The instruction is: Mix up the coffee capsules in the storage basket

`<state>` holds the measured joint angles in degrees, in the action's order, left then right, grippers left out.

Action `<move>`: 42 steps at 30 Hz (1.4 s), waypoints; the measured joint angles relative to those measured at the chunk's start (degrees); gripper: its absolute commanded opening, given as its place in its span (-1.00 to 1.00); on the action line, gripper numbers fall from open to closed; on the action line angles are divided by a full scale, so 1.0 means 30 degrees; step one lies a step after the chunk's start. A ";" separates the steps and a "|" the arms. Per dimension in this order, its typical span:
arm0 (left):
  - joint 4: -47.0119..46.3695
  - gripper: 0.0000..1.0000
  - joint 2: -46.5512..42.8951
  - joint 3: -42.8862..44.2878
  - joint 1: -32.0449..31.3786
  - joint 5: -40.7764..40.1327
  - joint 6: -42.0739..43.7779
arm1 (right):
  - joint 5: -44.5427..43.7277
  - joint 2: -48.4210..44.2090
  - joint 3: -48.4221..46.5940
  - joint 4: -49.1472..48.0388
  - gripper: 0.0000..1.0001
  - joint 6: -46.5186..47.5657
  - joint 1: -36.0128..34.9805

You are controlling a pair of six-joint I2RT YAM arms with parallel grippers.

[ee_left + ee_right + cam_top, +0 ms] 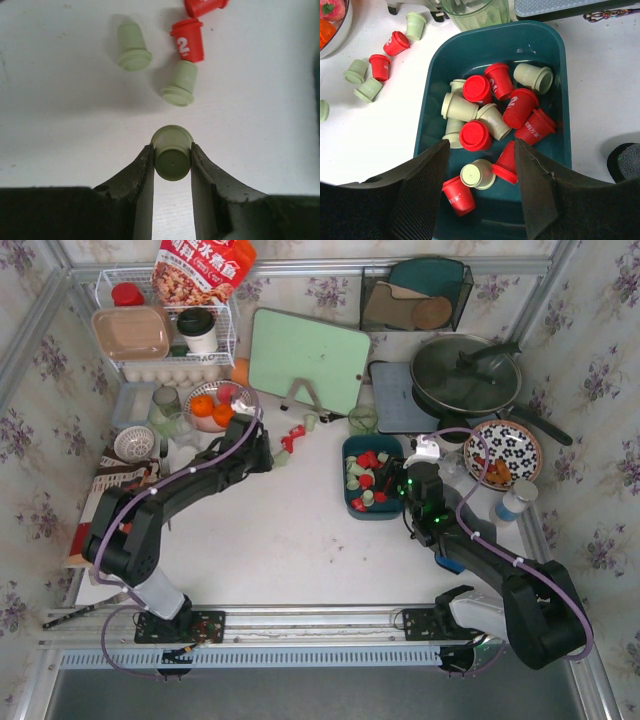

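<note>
My left gripper point(171, 155) is shut on a pale green coffee capsule point(172, 159), pinched base-first between both fingers just above the white table. Ahead of it lie loose capsules: two green point(133, 47) point(180, 84) and a red one marked 2 point(188, 40). From above, this gripper point(262, 452) sits left of that loose cluster point(293, 433). The dark teal storage basket point(432, 90) holds several red and green capsules point(479, 90) jumbled together. My right gripper point(481, 145) hangs open over the basket's near end, holding nothing. Seen from above, the right gripper point(412, 485) is at the right side of the basket point(375, 514).
A green glass cup point(362, 420) stands just behind the basket, with a green cutting board point(308, 358) behind that. A fruit bowl point(222, 405) is close to the left gripper. A pan point(467, 375), a patterned plate point(503, 452) and a bottle point(515, 502) crowd the right.
</note>
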<state>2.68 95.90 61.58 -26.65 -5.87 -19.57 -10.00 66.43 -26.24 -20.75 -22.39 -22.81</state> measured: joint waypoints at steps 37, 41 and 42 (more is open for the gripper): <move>-0.7366 -0.84 0.4918 0.3774 -0.9165 0.3293 -0.1260 | -0.2652 -0.4146 0.2113 -0.0568 0.24 -0.0372 0.0000; -0.7628 -0.72 0.6062 0.4357 -0.9500 0.3424 -0.1865 | -0.3417 -0.5406 0.2754 -0.1005 0.24 -0.0423 0.0000; -0.7759 -0.70 0.6288 0.4481 -0.9624 0.3475 -0.2018 | -0.3592 -0.5697 0.2885 -0.1042 0.24 -0.0444 0.0000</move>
<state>-20.60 114.76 75.02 -55.53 4.56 -25.63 -20.78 49.34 -17.58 -23.88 -23.73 -22.81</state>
